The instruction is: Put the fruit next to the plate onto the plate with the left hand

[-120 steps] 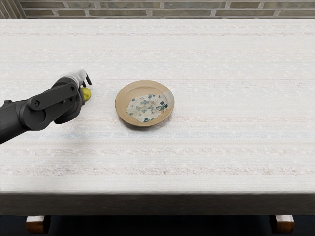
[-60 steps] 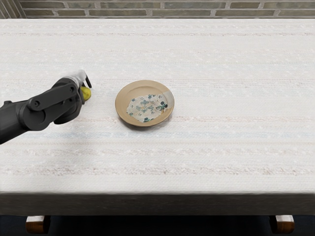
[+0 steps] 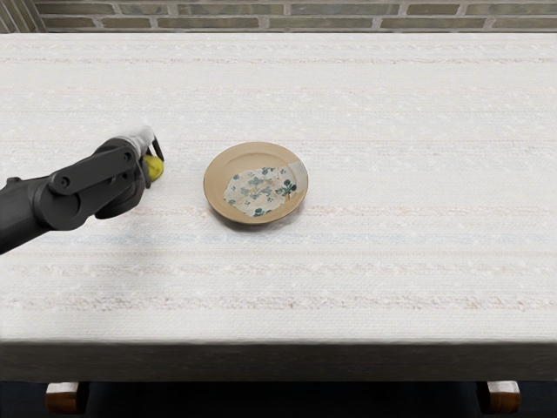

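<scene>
The left arm [image 3: 74,190], dark grey, comes in from the left edge of the picture and is cut off there, so only the forearm and wrist show. It ends at the left hand [image 3: 143,142], which is hard to read. The bulky wrist lies in front of most of it, and only a pale silvery part shows above and behind the wrist. The fruit [image 3: 154,167], small and yellow, peeks out at the right side of the hand, touching it or tucked under it. Most of the fruit is covered, so its shape and kind cannot be made out. Whether the hand is clenched on the fruit or only resting over it cannot be told from this angle. It is also unclear whether the fruit sits on the table [image 3: 392,261] or is raised just off it. The fruit is to the left of the plate [image 3: 211,178], near it but apart, with a strip of bare cloth between them. The plate is round and tan, with a pale patch of blue and green flowers in its middle, and nothing lies on it. The table is covered in a whitish striped cloth. Its front edge falls into shadow, and below it only the tops of two legs [image 3: 66,396] show. A brick wall [image 3: 305,13] runs along the top edge, mostly cut off.
</scene>
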{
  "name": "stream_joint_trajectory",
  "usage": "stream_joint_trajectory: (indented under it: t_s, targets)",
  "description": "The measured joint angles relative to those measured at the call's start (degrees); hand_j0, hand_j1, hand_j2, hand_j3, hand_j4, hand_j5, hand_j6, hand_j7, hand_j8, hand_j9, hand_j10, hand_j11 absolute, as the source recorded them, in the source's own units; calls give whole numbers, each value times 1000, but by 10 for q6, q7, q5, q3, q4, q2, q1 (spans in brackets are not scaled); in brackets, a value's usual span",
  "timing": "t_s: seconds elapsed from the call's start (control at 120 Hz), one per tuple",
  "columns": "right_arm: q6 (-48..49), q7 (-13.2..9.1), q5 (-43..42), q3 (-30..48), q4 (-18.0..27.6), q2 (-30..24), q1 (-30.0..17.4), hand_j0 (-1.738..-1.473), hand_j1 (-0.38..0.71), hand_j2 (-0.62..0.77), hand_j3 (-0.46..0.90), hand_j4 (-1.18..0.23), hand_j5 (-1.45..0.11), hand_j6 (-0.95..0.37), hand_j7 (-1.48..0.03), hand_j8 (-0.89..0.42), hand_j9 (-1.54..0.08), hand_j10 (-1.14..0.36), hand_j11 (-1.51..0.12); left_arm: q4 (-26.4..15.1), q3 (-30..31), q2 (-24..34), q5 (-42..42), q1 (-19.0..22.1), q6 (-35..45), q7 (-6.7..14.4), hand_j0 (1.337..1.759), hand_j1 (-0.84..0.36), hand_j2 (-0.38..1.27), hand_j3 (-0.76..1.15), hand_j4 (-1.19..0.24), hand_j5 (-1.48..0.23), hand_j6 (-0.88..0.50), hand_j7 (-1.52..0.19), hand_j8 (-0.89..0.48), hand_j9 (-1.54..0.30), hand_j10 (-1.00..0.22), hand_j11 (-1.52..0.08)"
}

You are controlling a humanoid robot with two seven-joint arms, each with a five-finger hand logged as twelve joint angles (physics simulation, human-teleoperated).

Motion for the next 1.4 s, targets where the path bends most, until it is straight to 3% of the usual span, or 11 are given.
stream_joint_trajectory:
  t_s: [0.4,0.458,0.492,0.5,0.55,0.558,0.717,0.925,1.05,1.2,1.4]
  targets:
    - [0,0,0,0,0,0,0,-1658,-349,0,0,0,0,-1,0,0,0,0,0,-3,0,1,-4,-1,-6,0,1662,-308,202,-37,-564,-895,-409,-910,-482,-906,-685,-903]
    - [0,0,0,0,0,0,0,-1658,-349,0,0,0,0,-1,0,0,0,0,0,-5,-1,2,-6,-3,-7,0,1658,-304,265,-156,-590,-909,-429,-922,-504,-918,-693,-915]
    - [0,0,0,0,0,0,0,-1658,-349,0,0,0,0,-1,0,0,0,0,0,-6,-1,1,-5,-3,-7,0,1677,-297,277,-227,-599,-912,-438,-925,-507,-922,-698,-919]
    - [0,0,0,0,0,0,0,-1658,-349,0,0,0,0,-1,0,0,0,0,0,-7,-1,1,-5,-3,-7,1,1603,-297,259,-152,-603,-910,-442,-924,-510,-920,-701,-916]
    - [0,0,0,0,0,0,0,-1658,-349,0,0,0,0,-1,0,0,0,0,0,-8,-2,1,-6,-3,-6,0,1623,-272,254,-241,-609,-911,-433,-927,-510,-924,-705,-923]
    - [0,0,0,0,0,0,0,-1658,-349,0,0,0,0,-1,0,0,0,0,0,-8,-2,1,-6,-3,-6,0,1625,-260,291,-370,-610,-911,-439,-929,-509,-925,-706,-924]
    - [0,0,0,-1,0,0,0,-1658,-349,0,0,0,0,-1,0,0,0,0,0,-28,-3,9,-8,-11,-7,0,1639,-239,280,-172,-678,-936,-484,-949,-561,-945,-708,-944]
    - [-1,0,0,-1,0,0,1,-1658,-349,0,0,0,0,-1,0,0,0,0,0,-51,-7,31,-12,-23,-16,0,1648,-247,357,-62,-686,-955,-490,-952,-570,-954,-710,-955]
    - [-1,0,0,-1,0,0,1,-1658,-349,0,0,0,0,-1,0,0,0,0,0,-96,-8,69,-21,-39,-19,0,1651,-281,433,-34,-668,-983,-472,-966,-552,-966,-719,-967]
    - [-1,0,0,-1,0,0,1,-1658,-349,0,0,0,0,0,0,0,0,0,0,-150,-10,94,-39,-57,-21,0,1653,-264,383,-16,-660,-1013,-461,-984,-541,-981,-732,-982]
    - [0,0,0,-1,0,0,1,-1658,-349,0,0,0,0,0,0,0,0,0,0,-185,-10,110,-57,-87,-31,0,1654,-260,378,-6,-662,-1038,-455,-1003,-537,-987,-742,-987]
